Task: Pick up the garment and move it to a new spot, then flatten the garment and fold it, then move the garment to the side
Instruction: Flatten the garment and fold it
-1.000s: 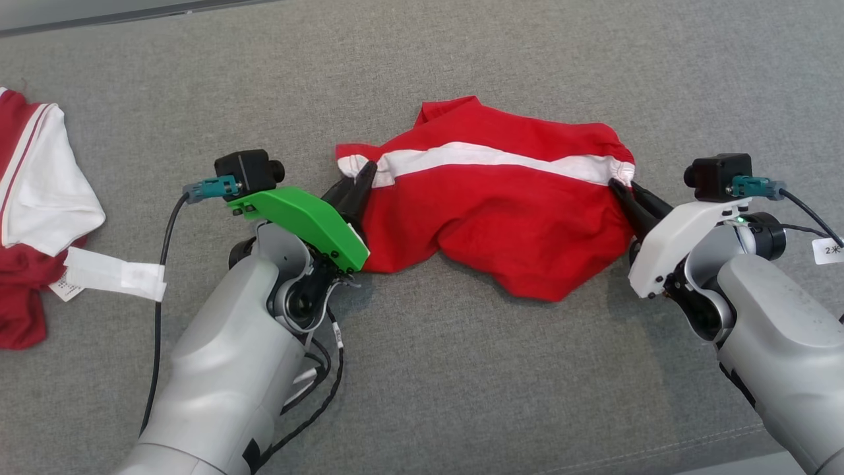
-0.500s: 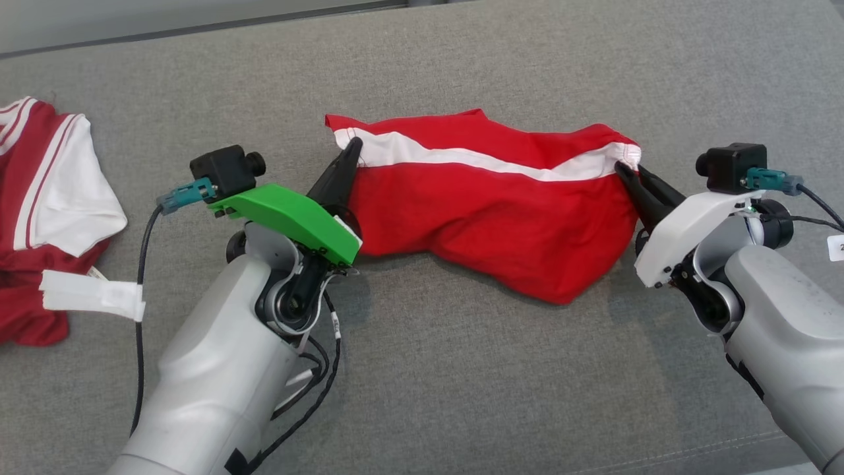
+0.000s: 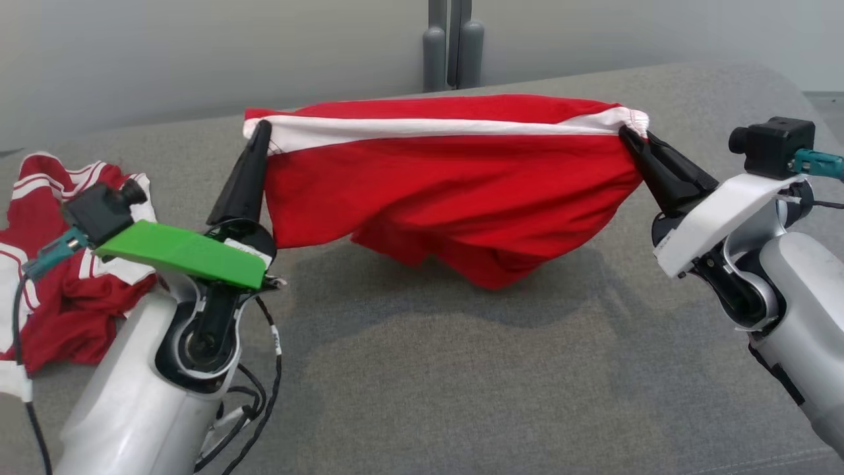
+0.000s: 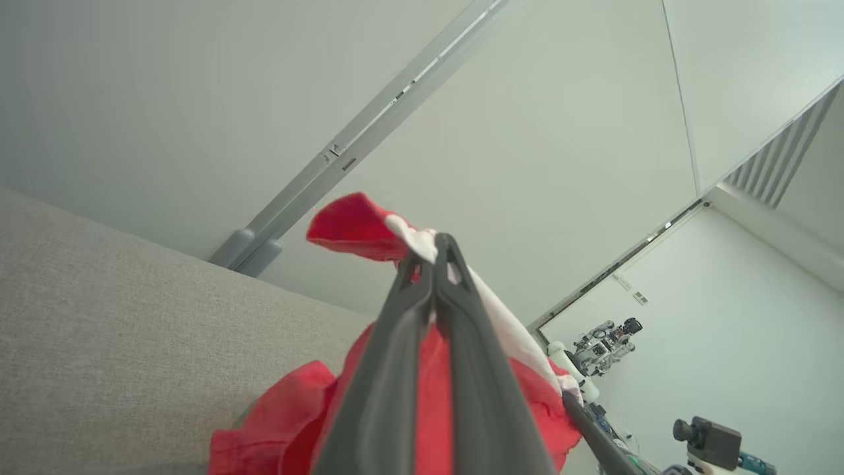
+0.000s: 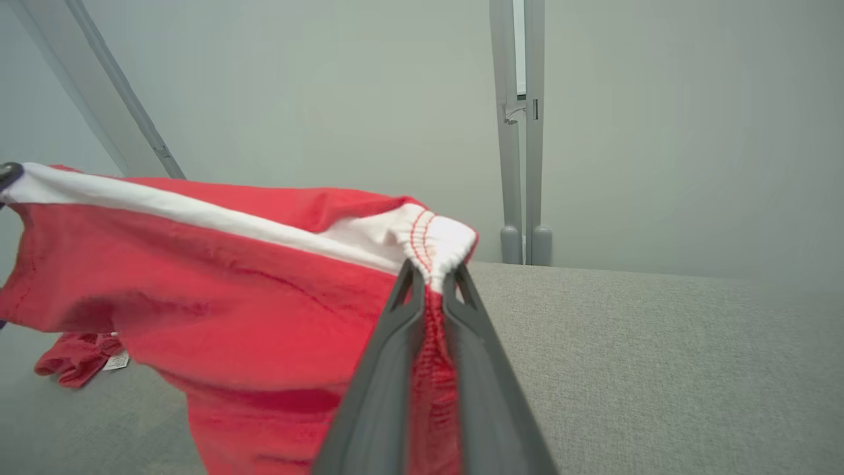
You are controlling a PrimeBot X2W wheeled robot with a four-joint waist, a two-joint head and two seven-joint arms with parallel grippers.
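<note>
Head view, garment: soft red garment (image 3: 448, 178) with a white band along its top hem, stretched in the air over the middle of the cushion. Its creased lower folds sag toward the cushion; I cannot tell if they touch it.
Left gripper (image 3: 260, 128): dark tapered fingers pinched together on the band's left corner.
Right gripper (image 3: 630, 135): clamped on the gathered, stitched right end.
Cushion (image 3: 461, 382): grey woven upholstery.
Left edge: crumpled red-and-white garment (image 3: 59, 290), partly hidden by the left wrist's green cover (image 3: 178, 254).
Beyond far edge: grey double post (image 3: 453, 46) on a pale wall.
</note>
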